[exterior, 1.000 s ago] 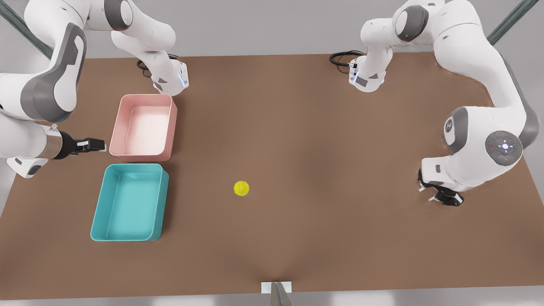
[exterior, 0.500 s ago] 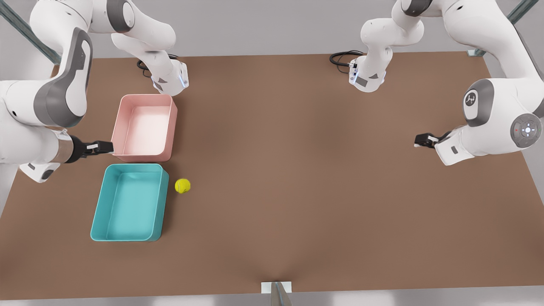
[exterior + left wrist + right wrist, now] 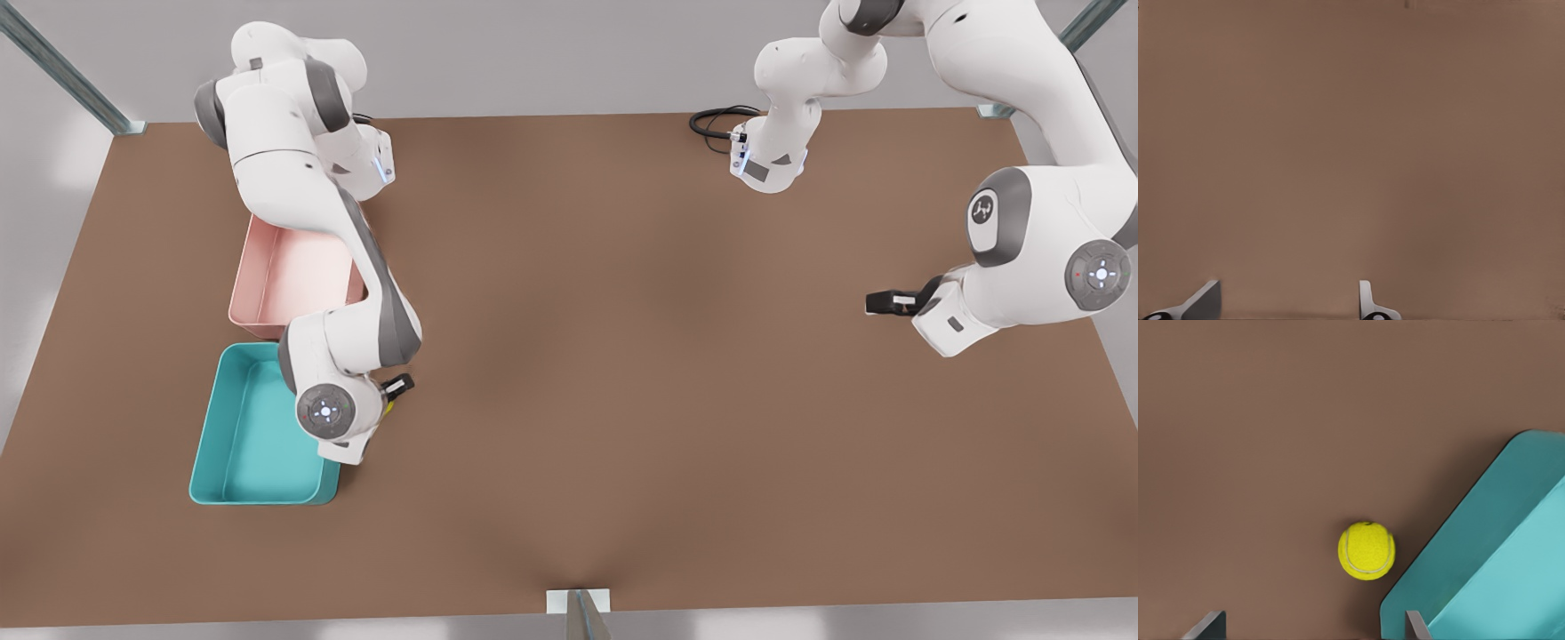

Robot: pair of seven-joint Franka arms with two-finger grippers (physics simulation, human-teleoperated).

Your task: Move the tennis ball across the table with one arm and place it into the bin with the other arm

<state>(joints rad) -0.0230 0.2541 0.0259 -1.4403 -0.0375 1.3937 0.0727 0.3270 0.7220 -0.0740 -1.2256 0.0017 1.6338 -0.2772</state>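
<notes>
The tennis ball [image 3: 1367,551] lies on the brown table [image 3: 622,356], close beside the corner of the teal bin [image 3: 1511,540]. In the front view only a yellow sliver of the ball [image 3: 388,408] shows under the arm at the bin [image 3: 249,444]. My right gripper [image 3: 1315,627] hangs open above the ball, which sits off-centre toward one fingertip and touches neither. That same gripper [image 3: 397,388] is at the bin's table-centre side. My left gripper [image 3: 885,302] waits open over bare table at the front view's right, its fingers [image 3: 1366,299] apart with nothing between them.
A pink tray [image 3: 284,284] stands just behind the teal bin, partly covered by the right arm. Both arm bases and a black cable [image 3: 716,120] sit along the far edge. A small bracket [image 3: 578,604] is at the near edge.
The ball rolled from mid-table toward the front view's left and stopped beside the teal bin. The right arm swung from the table's edge to above it. The left arm drew back, then held.
</notes>
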